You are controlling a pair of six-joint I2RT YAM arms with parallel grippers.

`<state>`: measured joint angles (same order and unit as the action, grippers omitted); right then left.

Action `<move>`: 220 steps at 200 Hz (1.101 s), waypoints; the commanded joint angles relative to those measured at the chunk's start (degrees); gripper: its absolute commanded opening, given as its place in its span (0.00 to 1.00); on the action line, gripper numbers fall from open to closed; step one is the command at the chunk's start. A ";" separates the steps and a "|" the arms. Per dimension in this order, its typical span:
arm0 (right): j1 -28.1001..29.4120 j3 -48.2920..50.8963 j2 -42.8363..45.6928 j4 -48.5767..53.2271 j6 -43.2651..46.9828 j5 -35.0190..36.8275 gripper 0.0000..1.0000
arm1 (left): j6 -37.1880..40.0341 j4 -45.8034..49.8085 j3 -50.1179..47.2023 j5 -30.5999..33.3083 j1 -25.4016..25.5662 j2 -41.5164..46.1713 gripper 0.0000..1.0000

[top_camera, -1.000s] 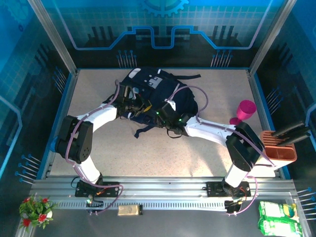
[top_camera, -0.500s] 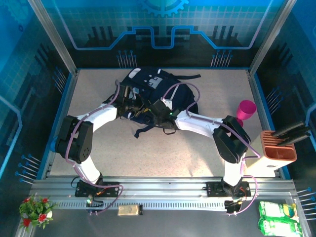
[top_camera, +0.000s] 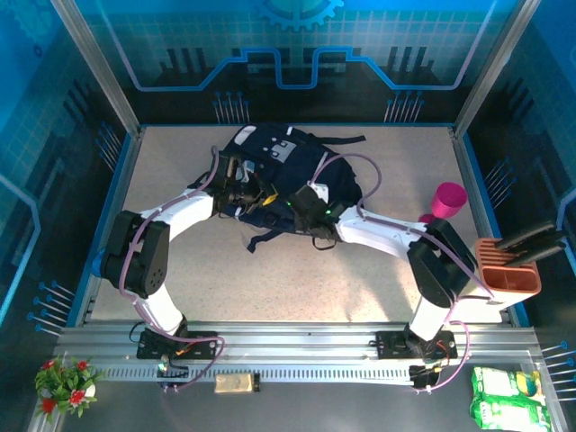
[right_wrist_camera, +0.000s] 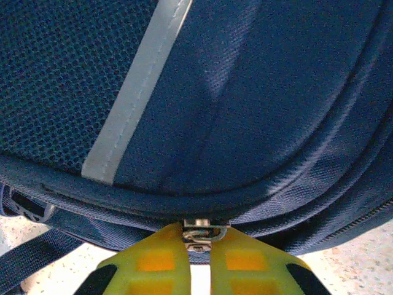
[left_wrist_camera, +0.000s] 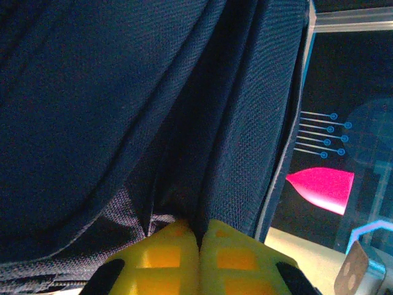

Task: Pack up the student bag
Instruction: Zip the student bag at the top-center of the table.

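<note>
Navy striped fabric backpack, the student bag (top_camera: 297,166), lies at the far middle of a speckled beige tabletop (top_camera: 270,279). The left gripper (left_wrist_camera: 199,239) is clamped on its cloth; the right gripper (right_wrist_camera: 198,249) pinches the small metal zipper pull (right_wrist_camera: 199,233), which could slip free if tugged askew. Blue panelled walls (top_camera: 162,45) surround.

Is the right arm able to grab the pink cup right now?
Probably not straight away. The right gripper is shut on the zipper pull of the student bag, so it would have to let go first. The pink cup stands apart from the bag, off to the right.
</note>
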<state>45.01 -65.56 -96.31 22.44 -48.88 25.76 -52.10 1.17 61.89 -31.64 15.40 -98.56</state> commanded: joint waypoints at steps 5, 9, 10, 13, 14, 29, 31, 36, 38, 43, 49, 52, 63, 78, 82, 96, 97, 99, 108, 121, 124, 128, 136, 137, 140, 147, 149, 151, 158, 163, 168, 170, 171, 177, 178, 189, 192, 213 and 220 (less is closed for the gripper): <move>-2.48 2.90 3.19 2.44 3.31 3.97 0.10 | 2.32 0.63 2.39 -1.67 -1.16 0.01 0.00; -2.90 3.02 3.23 1.66 4.41 3.04 0.10 | 2.35 0.72 2.49 -1.80 -1.16 0.02 0.00; -2.99 3.00 3.23 1.52 4.76 2.66 0.10 | 2.35 0.70 2.51 -1.78 -1.16 -0.01 0.00; -3.28 2.95 3.16 1.06 5.56 1.95 0.11 | 2.38 0.76 2.53 -1.81 -1.16 -0.11 0.00; -3.40 2.97 3.15 0.96 5.87 1.63 0.11 | 2.41 0.80 2.53 -1.83 -1.16 -0.12 0.00; -4.77 2.06 2.27 -0.42 10.21 -2.83 0.16 | 2.57 1.10 2.88 -1.90 -1.16 -0.21 0.00; -4.96 1.87 2.09 -0.45 10.89 -3.35 0.16 | 2.60 1.18 2.91 -1.86 -1.16 -0.20 0.00; -5.32 1.24 1.60 -0.42 12.36 -4.70 0.19 | 2.64 1.21 3.03 -1.92 -1.16 -0.18 0.00; -5.40 0.94 1.40 -0.34 13.01 -5.03 0.20 | 2.64 1.27 3.06 -1.93 -1.16 -0.17 0.00; -5.53 0.26 0.87 -0.06 14.35 -5.60 0.22 | 2.69 1.44 3.13 -1.93 -1.16 -0.18 0.00; -5.66 -0.58 0.33 0.42 15.79 -5.94 0.25 | 2.73 1.51 3.24 -1.98 -1.16 -0.22 0.00; -5.76 -0.86 0.10 0.49 16.57 -6.09 0.27 | 2.75 1.62 3.32 -2.02 -1.16 -0.17 0.00; -5.81 -1.85 -0.67 0.50 19.54 -7.17 0.32 | 2.83 1.79 3.47 -2.15 -1.14 -0.27 0.00; -5.82 -2.71 -1.44 0.19 22.73 -8.17 0.35 | 2.85 1.93 3.58 -2.12 -1.16 -0.31 0.00; -5.90 -2.93 -1.60 0.07 23.62 -8.72 0.36 | 2.85 2.01 3.60 -2.13 -1.16 -0.31 0.00; -6.02 -3.89 -2.42 0.22 26.26 -9.73 0.36 | 2.88 1.99 3.66 -2.03 -1.16 -0.18 0.00; -6.05 -3.97 -2.49 0.27 26.41 -9.75 0.36 | 2.88 1.99 3.71 -2.07 -1.16 -0.16 0.00; -6.01 -4.09 -2.59 0.40 26.72 -9.76 0.36 | 2.88 2.02 3.71 -2.04 -1.16 -0.14 0.00; -6.13 -4.73 -3.00 1.03 27.46 -9.32 0.36 | 2.87 2.17 3.80 -1.95 -1.16 -0.14 0.00; -6.42 -4.93 -3.14 1.37 27.97 -9.44 0.33 | 2.94 2.24 3.98 -1.96 -1.16 -0.13 0.00; -6.55 -4.85 -3.09 1.30 28.09 -9.67 0.32 | 2.96 2.30 4.00 -1.90 -1.14 -0.14 0.00; -6.71 -4.71 -3.01 1.22 28.29 -9.90 0.30 | 3.03 2.34 4.07 -1.82 -1.18 -0.14 0.00; -6.95 -4.29 -2.66 0.89 28.57 -10.26 0.26 | 3.15 2.58 4.15 -1.68 -1.25 -0.14 0.00; -7.00 -4.21 -2.61 0.83 28.62 -10.27 0.26 | 3.19 2.59 4.18 -1.63 -1.25 -0.14 0.00; -7.11 -4.00 -2.46 0.64 28.81 -10.47 0.25 | 3.27 2.68 4.18 -1.59 -1.25 -0.09 0.00; -7.30 -3.43 -2.00 0.23 29.37 -10.88 0.21 | 3.52 2.97 4.25 -1.40 -1.29 -0.19 0.00; -7.40 -3.26 -1.90 0.17 29.50 -11.03 0.21 | 3.54 3.03 4.30 -1.30 -1.32 -0.19 0.00; -7.51 -3.08 -1.76 -0.04 29.67 -11.09 0.20 | 3.64 3.18 4.36 -1.25 -1.33 -0.22 0.00; -7.72 -2.44 -1.32 -0.27 30.09 -11.04 0.18 | 3.91 3.42 4.47 -1.07 -1.55 -0.23 0.00; -7.94 -2.01 -0.89 -0.38 30.39 -10.68 0.16 | 4.07 3.64 4.62 -1.03 -1.72 -0.23 0.00; -8.22 -1.65 -0.50 -0.15 30.55 -9.98 0.15 | 4.23 3.74 4.68 -1.03 -1.92 -0.22 0.00; -8.26 -1.56 -0.47 0.05 30.52 -9.46 0.15 | 4.27 3.86 4.74 -0.96 -2.01 -0.22 0.00; -8.31 -1.53 -0.42 0.19 30.52 -9.22 0.15 | 4.28 3.89 4.74 -0.92 -2.07 -0.22 0.00; -8.60 -1.42 -0.17 0.99 30.32 -7.73 0.14 | 4.44 4.06 4.75 -0.84 -2.36 -0.09 0.00; -8.61 -1.42 -0.14 1.19 30.28 -7.43 0.14 | 4.45 4.08 4.74 -0.86 -2.42 -0.07 0.00; -9.38 -1.21 0.20 2.65 30.00 -5.30 0.14 | 4.60 4.22 4.65 -0.47 -2.87 0.12 0.00; -9.60 -1.11 0.31 2.89 29.99 -5.02 0.13 | 4.63 4.27 4.56 -0.40 -2.91 0.13 0.00; -10.54 -0.19 1.11 2.86 30.82 -4.31 0.13 | 4.89 4.42 4.90 -0.43 -3.20 -0.11 0.00; -10.78 -0.25 1.14 2.88 31.08 -4.55 0.13 | 4.89 4.37 5.07 -0.44 -3.27 -0.22 0.00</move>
<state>37.56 -67.35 -97.08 23.09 -19.18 14.76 -49.32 4.69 64.47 -31.88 14.31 -99.29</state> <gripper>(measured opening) 0.136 0.052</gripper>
